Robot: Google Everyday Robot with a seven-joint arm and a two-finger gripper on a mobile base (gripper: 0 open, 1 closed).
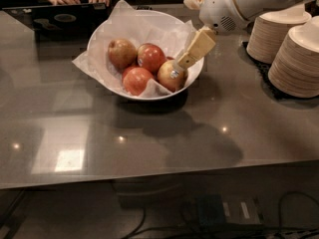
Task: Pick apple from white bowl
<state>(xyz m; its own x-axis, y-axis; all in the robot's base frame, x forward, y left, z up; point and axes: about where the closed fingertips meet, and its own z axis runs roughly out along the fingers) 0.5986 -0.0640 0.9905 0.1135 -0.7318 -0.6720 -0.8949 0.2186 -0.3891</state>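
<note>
The white bowl (102, 44), lined with crumpled white paper, stands on the grey table and holds several apples. The deep red apple (151, 57) lies in the middle of the bowl, towards the back. A yellowish-brown apple (122, 53) is to its left, a red-orange apple (137, 80) is in front of it, and a yellowish-golden apple with a sticker (171, 76) is at the right. My gripper (178, 66) reaches down into the bowl from the upper right. Its beige tip is at the top of the golden apple, just right of the deep red apple.
Two stacks of pale paper bowls (294, 49) stand on a black mat at the right edge. A person's hands and a dark laptop (60, 16) are at the far left of the table. The white arm housing (234, 4) hangs over the bowl's right rim.
</note>
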